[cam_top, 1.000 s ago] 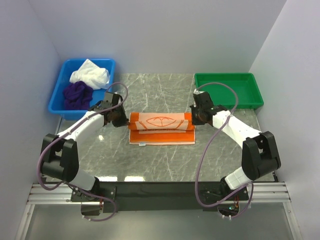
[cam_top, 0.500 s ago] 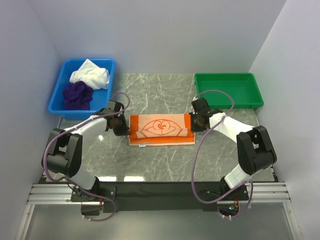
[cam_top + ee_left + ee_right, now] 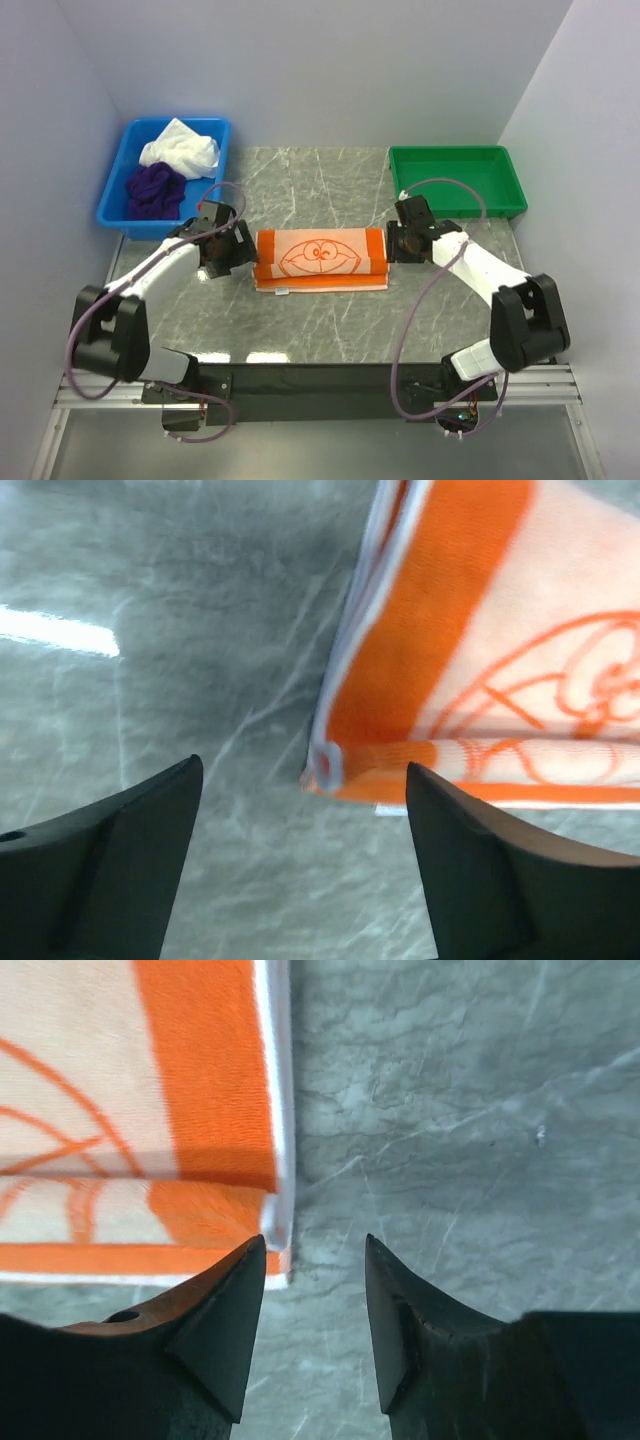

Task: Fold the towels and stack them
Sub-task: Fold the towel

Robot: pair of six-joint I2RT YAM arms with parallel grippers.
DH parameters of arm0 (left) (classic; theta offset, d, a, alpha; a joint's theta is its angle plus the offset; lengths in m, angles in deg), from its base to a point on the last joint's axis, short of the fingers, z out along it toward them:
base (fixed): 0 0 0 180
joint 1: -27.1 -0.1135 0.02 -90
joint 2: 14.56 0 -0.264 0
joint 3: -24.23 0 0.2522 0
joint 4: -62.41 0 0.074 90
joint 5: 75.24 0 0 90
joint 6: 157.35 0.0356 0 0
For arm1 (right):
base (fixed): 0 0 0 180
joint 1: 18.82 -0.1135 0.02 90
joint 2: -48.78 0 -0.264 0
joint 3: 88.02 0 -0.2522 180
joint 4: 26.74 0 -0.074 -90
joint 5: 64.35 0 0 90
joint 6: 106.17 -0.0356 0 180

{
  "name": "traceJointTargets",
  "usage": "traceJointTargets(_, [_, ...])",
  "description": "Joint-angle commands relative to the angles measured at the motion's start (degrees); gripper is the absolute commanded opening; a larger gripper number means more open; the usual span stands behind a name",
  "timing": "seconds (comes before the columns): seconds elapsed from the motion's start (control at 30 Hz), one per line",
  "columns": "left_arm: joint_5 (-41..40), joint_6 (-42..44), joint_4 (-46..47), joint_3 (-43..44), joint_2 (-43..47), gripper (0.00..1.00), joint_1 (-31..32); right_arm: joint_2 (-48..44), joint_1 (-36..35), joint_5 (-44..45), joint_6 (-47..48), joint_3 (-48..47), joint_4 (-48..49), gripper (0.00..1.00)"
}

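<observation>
Marble table (image 3: 320, 330) holds the orange towel (image 3: 321, 256), folded flat in the middle between the two grippers; both sets of fingers are open and hold nothing.

I think the fold can go wrong from here. The top layer stops short of the near edge, so the edges do not line up, and the next fold may come out crooked. The left gripper (image 3: 230, 250) has its fingers wide apart with the towel's corner right between them; if the arm pulls away low, a finger may catch that corner and drag the fold open. The right gripper (image 3: 393, 240) has its fingers partly apart, one just beside the other corner; it could snag the same way.

The blue bin (image 3: 112, 210) holds the white towel (image 3: 180, 148) and the purple towel (image 3: 153, 190), both bunched up; I cannot tell how they are tangled. Both wrist views cut off most of the orange towel; the left one is blurry.
</observation>
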Motion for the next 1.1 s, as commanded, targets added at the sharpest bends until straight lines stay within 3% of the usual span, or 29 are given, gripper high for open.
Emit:
traceJointTargets(0.0, [-4.79, -1.02, -3.77, 4.94, 6.53, 0.92, 0.94, -5.1, -0.01, -2.23, -0.54, -3.53, -0.67, 0.53])
traceJointTargets(0.2, [-5.67, -1.73, -4.74, 13.11, 1.74, 0.91, 6.64, 0.42, -1.76, -5.58, -1.68, -9.24, 1.61, 0.53])
traceJointTargets(0.43, [-6.81, -2.61, -4.74, 17.35, -8.83, 0.73, 15.79, 6.15, -5.62, -6.21, -3.44, -9.88, 3.11, 0.46])
traceJointTargets(0.77, [-7.6, -9.46, 5.18, -3.98, -4.44, 0.51, 19.84, 1.75, -7.22, -10.24, -6.69, 7.33, 10.66, 0.43])
traceJointTargets(1.07, [-8.56, -13.86, 7.4, -11.48, -2.51, 0.44, 19.67, -1.67, -3.52, -11.66, -8.36, 14.21, 12.96, 0.42])
